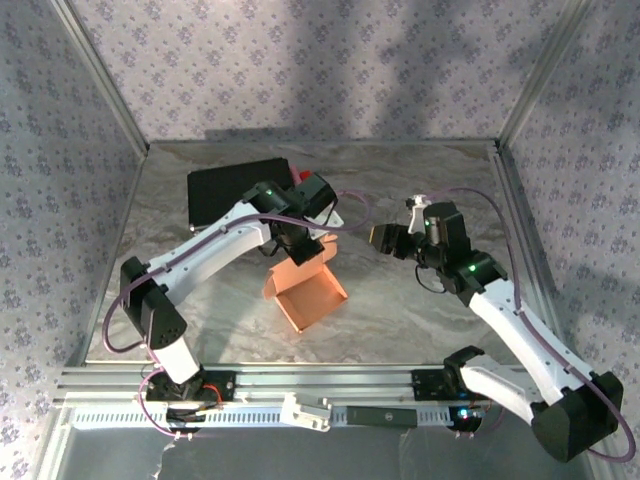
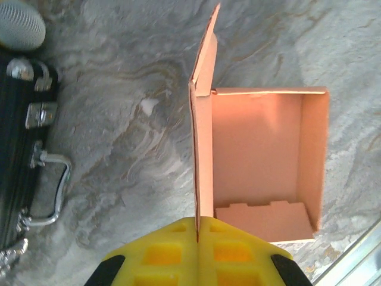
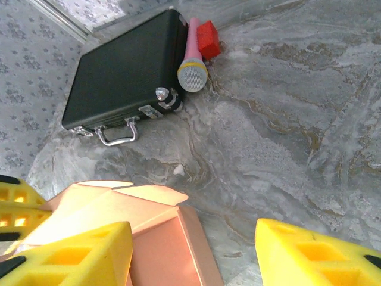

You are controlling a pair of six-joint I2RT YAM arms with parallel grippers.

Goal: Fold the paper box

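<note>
The paper box (image 1: 312,294) is a salmon-orange open tray standing on the marble table, with its lid panel raised upright along one side. In the left wrist view the box (image 2: 262,155) shows its bare inside, and my left gripper (image 2: 197,223) is shut on the edge of that upright lid panel (image 2: 202,149). From above, the left gripper (image 1: 303,250) sits at the box's far edge. My right gripper (image 1: 384,237) hangs to the right of the box, apart from it. Its yellow fingers (image 3: 71,256) stand open above the bare table, touching nothing.
A black case (image 1: 235,192) with a metal handle lies at the back left; it also appears in the wrist views (image 2: 18,149) (image 3: 122,74). A pink microphone (image 3: 191,65) and a red block (image 3: 208,39) lie beside it. Enclosure walls ring the table.
</note>
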